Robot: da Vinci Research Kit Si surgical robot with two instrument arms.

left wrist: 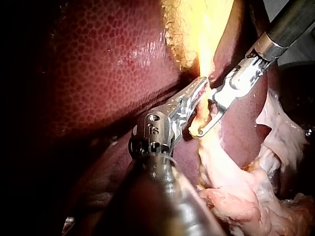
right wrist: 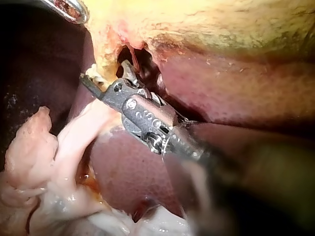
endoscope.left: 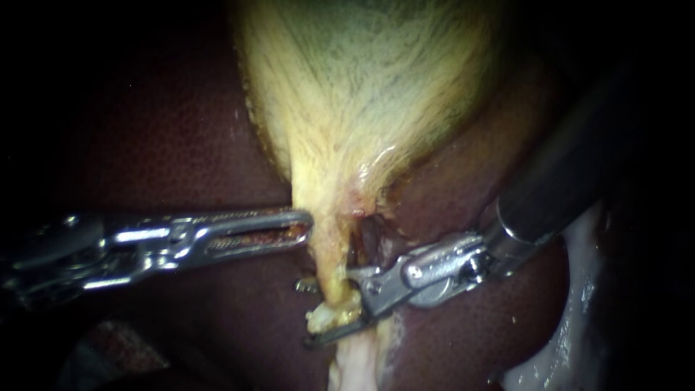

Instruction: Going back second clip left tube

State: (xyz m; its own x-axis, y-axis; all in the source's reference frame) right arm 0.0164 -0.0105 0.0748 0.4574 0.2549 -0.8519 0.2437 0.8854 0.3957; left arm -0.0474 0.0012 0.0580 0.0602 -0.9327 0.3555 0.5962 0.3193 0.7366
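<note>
The yellow gallbladder [endoscope.left: 362, 87] narrows downward into the left tube [endoscope.left: 329, 264], with a dark opening just to its right. My left instrument [endoscope.left: 308, 223] reaches in from the left, its long jaws shut on the gallbladder's edge at the neck [left wrist: 199, 88]. My right instrument [endoscope.left: 339, 304] comes from the right with its jaws open astride the tube, one jaw above and one below a frayed yellow lump. The upper jaw's tip [endoscope.left: 305, 287] pokes out on the tube's left side. The right wrist view shows those open jaws [right wrist: 106, 73] against the tube.
Dark red liver [endoscope.left: 181, 145] surrounds the gallbladder on both sides. Pale pink loose tissue [endoscope.left: 579, 304] lies at the lower right and trails below the tube [left wrist: 231, 177]. The right instrument's thick dark shaft [endoscope.left: 565, 174] crosses the upper right.
</note>
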